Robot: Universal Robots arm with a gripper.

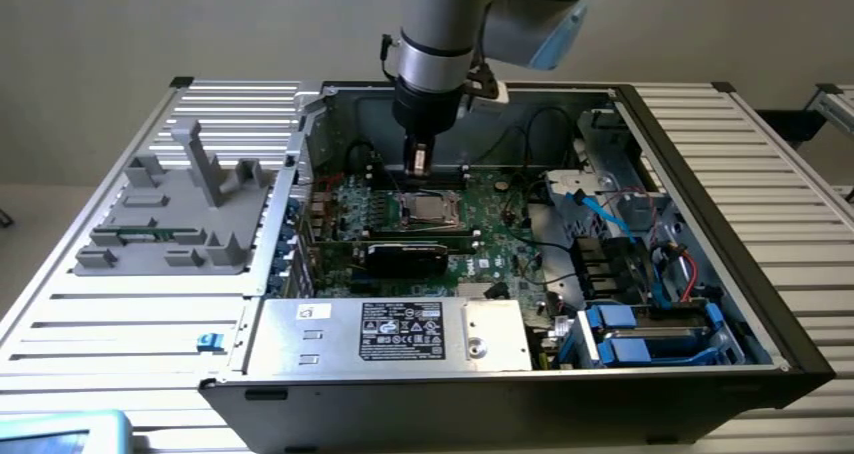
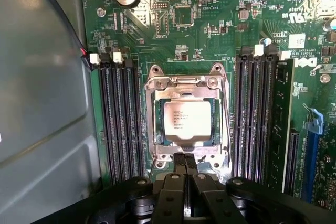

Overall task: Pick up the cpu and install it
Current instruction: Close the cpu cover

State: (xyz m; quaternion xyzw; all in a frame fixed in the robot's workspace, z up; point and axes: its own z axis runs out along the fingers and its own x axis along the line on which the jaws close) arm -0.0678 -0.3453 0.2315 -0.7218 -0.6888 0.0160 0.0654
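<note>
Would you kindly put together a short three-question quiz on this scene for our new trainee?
1. True or false: the gripper is shut and holds nothing.
2. Where does the cpu lie?
A. In the socket on the motherboard
B. Between the gripper's fingers
C. Outside the computer case
3. Name the long part that stands in one of the slots beside the socket.

Key: 1 true; 2 A; 3 a memory stick.
</note>
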